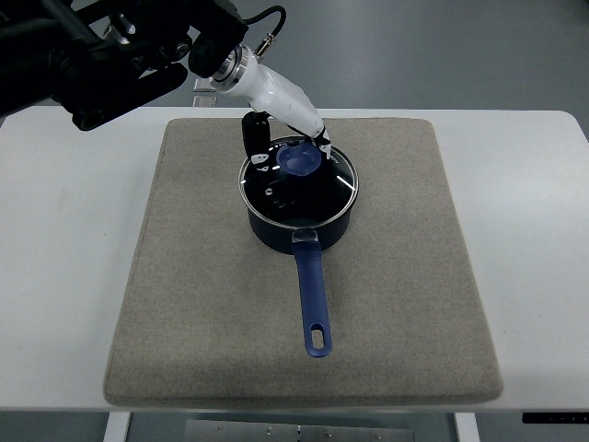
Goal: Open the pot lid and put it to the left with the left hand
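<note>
A dark blue saucepan (299, 214) sits slightly behind the middle of a square grey felt mat (304, 262), which covers most of a white table (55, 258). The saucepan's long, straight blue handle (313, 295) points toward the near edge of the picture, tilted very slightly to the right, so the pan's long axis runs from far to near. The handle ends in a rounded tip with an oval hanging slot (317, 333).

A glass lid (296, 184) with a metal rim rests on the pan, appearing tilted a little toward the far left. A translucent blue knob (298, 159) stands at the lid's centre. No brand, label or writing can be read on the pan, lid or mat.

The left arm enters from the upper left corner: bulky black machinery with a cable, then a metal wrist collar and a white forearm shell (276, 92) slanting down toward the pan. The left hand (281, 147) is over the far side of the lid, at the knob. Its black fingers (253, 138) curl down beside the knob on the left, and a white and black part reaches past it on the right. The fingers appear to close around the knob, though the contact itself is too small to see clearly.
</note>
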Robot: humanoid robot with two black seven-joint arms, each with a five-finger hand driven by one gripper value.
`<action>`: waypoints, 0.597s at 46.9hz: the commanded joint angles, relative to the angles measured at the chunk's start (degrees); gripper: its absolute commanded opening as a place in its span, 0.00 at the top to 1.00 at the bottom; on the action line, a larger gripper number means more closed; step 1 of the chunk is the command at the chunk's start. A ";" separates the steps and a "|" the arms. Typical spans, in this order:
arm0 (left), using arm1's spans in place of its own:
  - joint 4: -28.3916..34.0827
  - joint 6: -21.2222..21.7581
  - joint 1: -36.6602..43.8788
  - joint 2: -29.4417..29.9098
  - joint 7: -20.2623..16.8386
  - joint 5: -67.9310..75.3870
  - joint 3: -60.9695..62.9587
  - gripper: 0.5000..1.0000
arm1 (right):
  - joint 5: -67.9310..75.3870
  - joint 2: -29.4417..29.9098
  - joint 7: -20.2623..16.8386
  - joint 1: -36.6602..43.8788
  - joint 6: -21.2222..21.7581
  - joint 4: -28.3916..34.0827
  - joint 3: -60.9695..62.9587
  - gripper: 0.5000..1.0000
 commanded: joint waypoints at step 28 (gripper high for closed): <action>3.25 3.75 0.88 -2.37 -0.01 -0.17 -0.06 0.78 | 0.00 0.00 -0.07 0.00 0.00 0.01 0.00 0.17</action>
